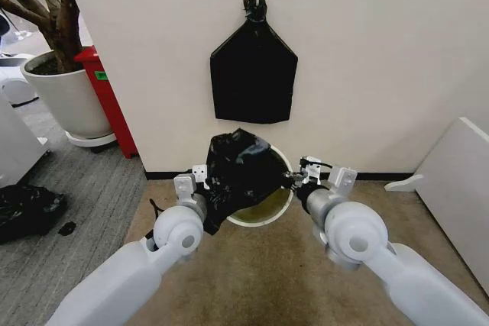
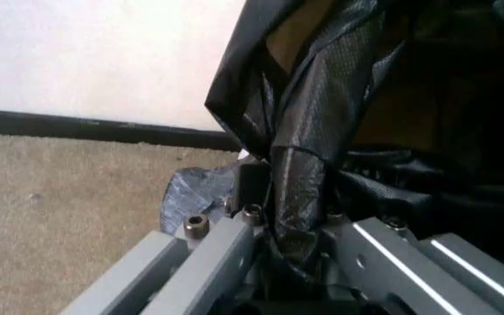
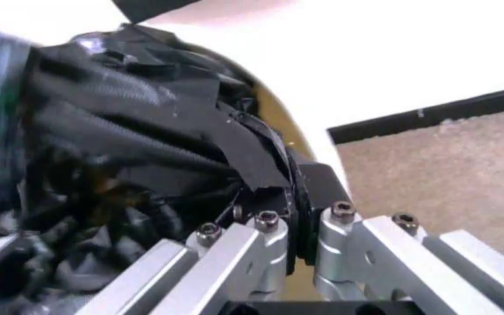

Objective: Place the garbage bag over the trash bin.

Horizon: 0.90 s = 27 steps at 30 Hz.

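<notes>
Left gripper: fingers clenched on garbage bag edge. Garbage bag: stretched between both grippers, draped over the trash bin, covering most of its mouth. Right gripper: fingers pinching the bag's opposite edge.

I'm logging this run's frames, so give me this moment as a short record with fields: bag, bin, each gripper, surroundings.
garbage bag: black, bunched, held over the bin's left side, between both grippers
trash bin: cream-white, on the carpet by the wall, right part of opening uncovered
left gripper: fingers shut on a bag fold
right gripper: fingers shut on the bag's edge
wall: black bundle hanging above the bin
floor left: plant pot
</notes>
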Motion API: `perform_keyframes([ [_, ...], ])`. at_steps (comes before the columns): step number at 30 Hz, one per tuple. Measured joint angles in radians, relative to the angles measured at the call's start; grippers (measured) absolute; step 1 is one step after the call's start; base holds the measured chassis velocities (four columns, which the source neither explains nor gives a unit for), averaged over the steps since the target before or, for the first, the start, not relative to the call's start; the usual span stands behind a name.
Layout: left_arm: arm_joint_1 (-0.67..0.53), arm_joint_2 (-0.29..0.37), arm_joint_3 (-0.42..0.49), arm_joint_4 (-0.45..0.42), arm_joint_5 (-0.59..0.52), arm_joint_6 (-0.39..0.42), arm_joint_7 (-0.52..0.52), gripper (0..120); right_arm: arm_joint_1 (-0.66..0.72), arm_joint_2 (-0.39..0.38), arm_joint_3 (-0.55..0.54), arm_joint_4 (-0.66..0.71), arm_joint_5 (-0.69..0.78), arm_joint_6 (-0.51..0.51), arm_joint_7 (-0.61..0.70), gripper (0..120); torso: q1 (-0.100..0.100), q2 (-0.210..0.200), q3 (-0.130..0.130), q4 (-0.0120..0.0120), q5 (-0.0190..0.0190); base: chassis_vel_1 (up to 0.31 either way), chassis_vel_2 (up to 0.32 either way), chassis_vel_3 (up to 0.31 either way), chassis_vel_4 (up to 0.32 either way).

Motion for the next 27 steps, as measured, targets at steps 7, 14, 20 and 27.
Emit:
perform_keyframes([
  [7, 0.022, 0.006, -0.016, -0.006, -0.001, 0.0, 0.002, 0, -0.018, -0.034, 0.025, -0.006, -0.038, -0.006, -0.004, 0, 0.0, 0.0, 0.0, 0.0, -0.0001, 0.0, 0.0, 0.0, 0.0],
  [14, 0.04, 0.01, -0.024, -0.019, 0.006, -0.002, 0.006, 0, -0.023, -0.05, 0.036, -0.024, -0.073, -0.027, -0.018, 0, 0.0, 0.0, 0.0, 0.0001, 0.0, 0.0, 0.0, 0.0, 0.0],
  [20, 0.04, 0.016, -0.031, -0.025, 0.006, -0.002, 0.007, 0, -0.038, -0.07, 0.033, 0.036, -0.068, -0.058, -0.031, 0, 0.0, 0.0, 0.0, 0.0001, 0.0, 0.0, 0.0, 0.0, 0.0],
  [27, 0.034, 0.022, -0.041, -0.031, -0.002, 0.001, 0.007, 0, -0.065, -0.135, 0.027, 0.138, -0.092, -0.102, -0.085, 18, 0.0, 0.0, 0.0, 0.0, -0.0002, 0.0, 0.0, 0.0, 0.0],
])
